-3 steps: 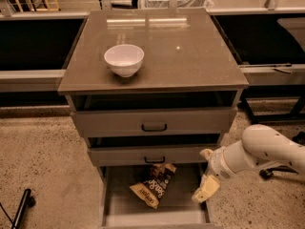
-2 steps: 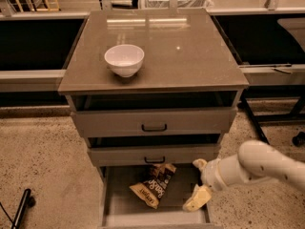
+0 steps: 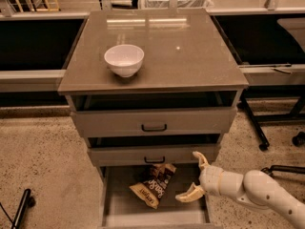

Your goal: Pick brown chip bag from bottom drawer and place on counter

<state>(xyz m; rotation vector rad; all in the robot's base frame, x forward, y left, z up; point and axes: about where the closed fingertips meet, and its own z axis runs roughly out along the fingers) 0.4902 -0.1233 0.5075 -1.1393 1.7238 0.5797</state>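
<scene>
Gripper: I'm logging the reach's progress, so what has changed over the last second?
The open gripper moved left over the bottom drawer, closer to the brown chip bag but not touching it. Nothing was taken or released. The bag and the white bowl on the counter stayed put.

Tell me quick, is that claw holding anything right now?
Gripper: open, empty, over the bottom drawer, right of the brown chip bag.

I saw a smooth, bulbous cream-white arm point(image 3: 269, 197) ending in a pale-tan two-finger gripper point(image 3: 186, 176), fingers spread, above the grey bottom drawer point(image 3: 123, 210).
</scene>
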